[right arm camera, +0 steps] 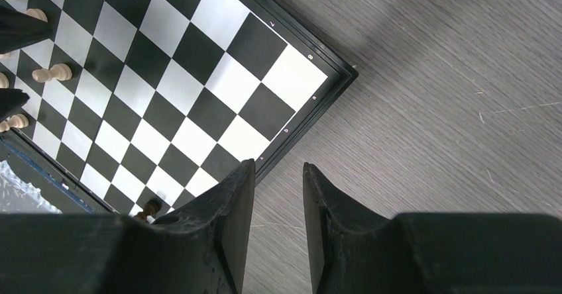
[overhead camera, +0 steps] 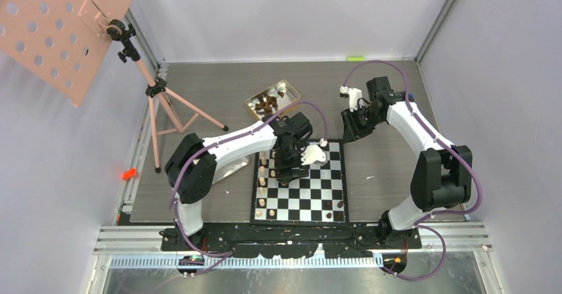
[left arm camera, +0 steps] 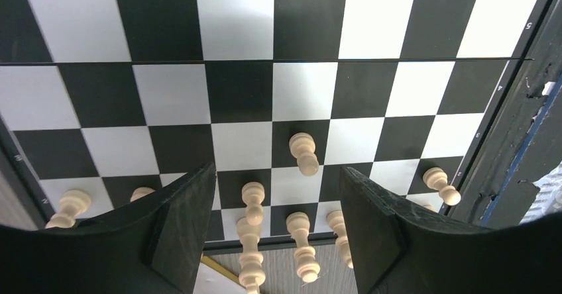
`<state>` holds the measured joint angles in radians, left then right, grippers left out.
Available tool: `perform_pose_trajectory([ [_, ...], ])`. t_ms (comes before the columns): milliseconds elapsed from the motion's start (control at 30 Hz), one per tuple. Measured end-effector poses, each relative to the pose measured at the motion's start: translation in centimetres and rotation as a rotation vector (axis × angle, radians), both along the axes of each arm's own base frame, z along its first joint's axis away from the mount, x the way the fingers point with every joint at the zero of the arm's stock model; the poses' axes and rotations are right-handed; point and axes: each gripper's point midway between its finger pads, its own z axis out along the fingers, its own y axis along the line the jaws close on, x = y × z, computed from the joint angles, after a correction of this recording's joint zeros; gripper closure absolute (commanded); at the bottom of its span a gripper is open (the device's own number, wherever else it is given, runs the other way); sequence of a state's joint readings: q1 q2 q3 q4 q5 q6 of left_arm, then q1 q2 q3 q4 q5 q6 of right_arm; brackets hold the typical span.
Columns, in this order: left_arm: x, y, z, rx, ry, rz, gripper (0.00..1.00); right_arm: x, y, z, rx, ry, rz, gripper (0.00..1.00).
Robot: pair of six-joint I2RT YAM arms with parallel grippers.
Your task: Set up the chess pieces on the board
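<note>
Left jaws apart, pale chess pieces (left arm camera: 301, 241) between.

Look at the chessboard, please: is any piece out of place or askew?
One pale wooden pawn stands farther in than the other pale pieces along the black and silvery-white checked chessboard's edge, seemingly straddling two squares. Nothing looks spilled or broken.
</note>
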<state>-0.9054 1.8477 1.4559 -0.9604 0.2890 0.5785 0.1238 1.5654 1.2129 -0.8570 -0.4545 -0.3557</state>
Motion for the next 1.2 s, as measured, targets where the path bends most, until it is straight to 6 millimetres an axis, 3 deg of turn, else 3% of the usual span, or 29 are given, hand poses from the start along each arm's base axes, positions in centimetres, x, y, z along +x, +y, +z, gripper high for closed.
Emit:
perform_pose_trajectory([
  [200, -0.3, 0.3, -1.6, 0.029, 0.025, 0.0, 0.34, 0.0, 0.0, 0.0, 0.0, 0.0, 0.0, 0.61],
  [667, -0.6, 0.2, -3.0, 0.049, 0.062, 0.01, 0.68, -0.1, 0.0, -0.1, 0.0, 0.005, 0.001, 0.61],
  [933, -0.9, 0.4, -2.9, 0.054, 0.072, 0.012, 0.92, -0.1, 0.0, -0.1, 0.0, 0.005, 0.001, 0.61],
  [1200, -1.8, 1.9, -1.6, 0.05, 0.059, -0.001, 0.97, -0.1, 0.0, -0.3, -0.001, 0.013, 0.0, 0.61],
])
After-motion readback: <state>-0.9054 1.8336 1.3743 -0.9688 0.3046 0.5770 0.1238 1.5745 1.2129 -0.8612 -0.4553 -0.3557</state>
